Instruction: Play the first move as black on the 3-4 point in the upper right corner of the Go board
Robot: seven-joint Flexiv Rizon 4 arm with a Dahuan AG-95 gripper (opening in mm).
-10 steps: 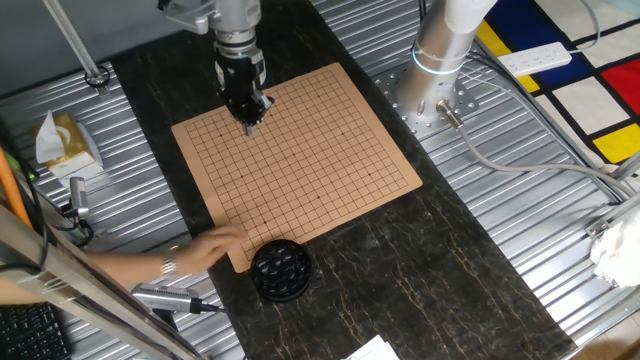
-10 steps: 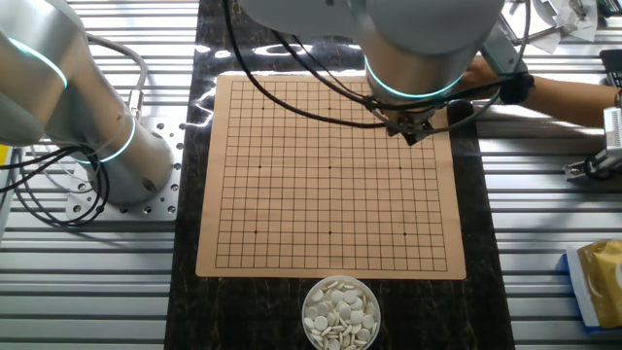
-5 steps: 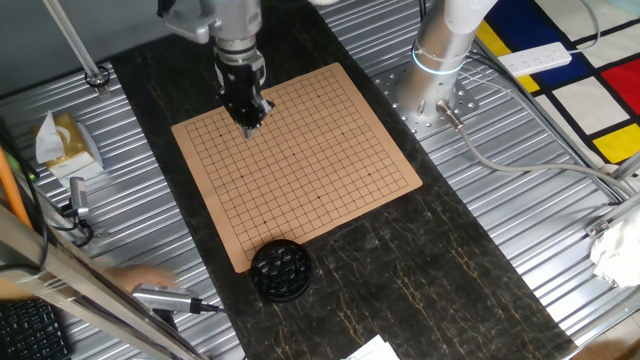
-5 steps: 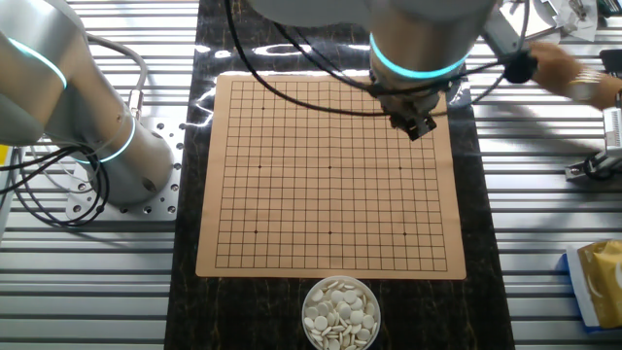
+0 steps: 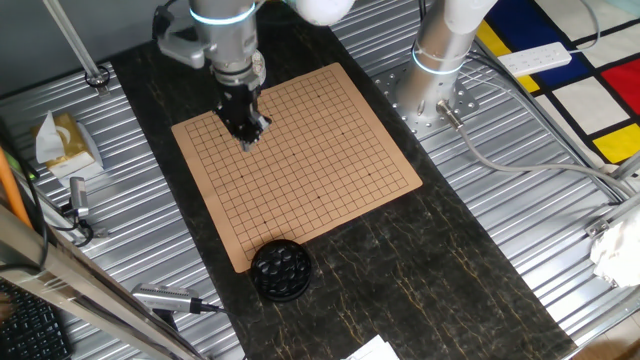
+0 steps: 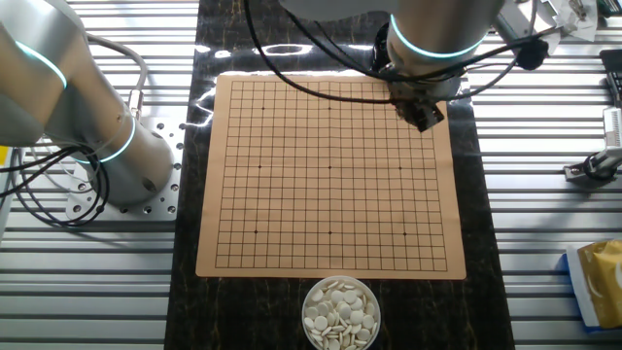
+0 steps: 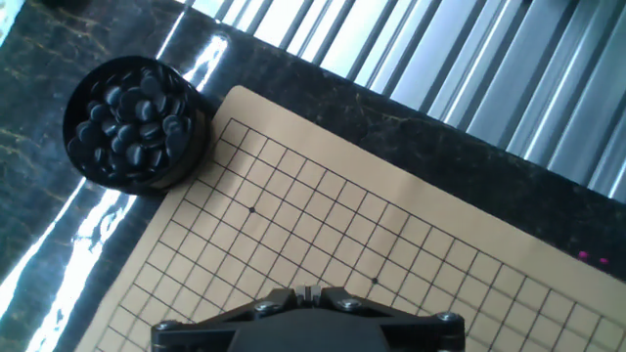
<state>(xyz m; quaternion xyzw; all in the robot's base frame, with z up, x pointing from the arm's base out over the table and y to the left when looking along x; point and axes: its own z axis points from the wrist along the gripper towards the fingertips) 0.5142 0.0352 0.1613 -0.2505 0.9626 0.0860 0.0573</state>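
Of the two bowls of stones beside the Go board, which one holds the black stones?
The black bowl at the board's corner holds the glossy black stones; the other bowl, midway along one edge, holds whitish stones.

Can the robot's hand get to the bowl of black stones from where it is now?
Probably yes. The gripper hangs over the far part of the Go board, and the bowl of black stones sits open-topped off the board's near corner. No stones lie on the board, and nothing stands between them.
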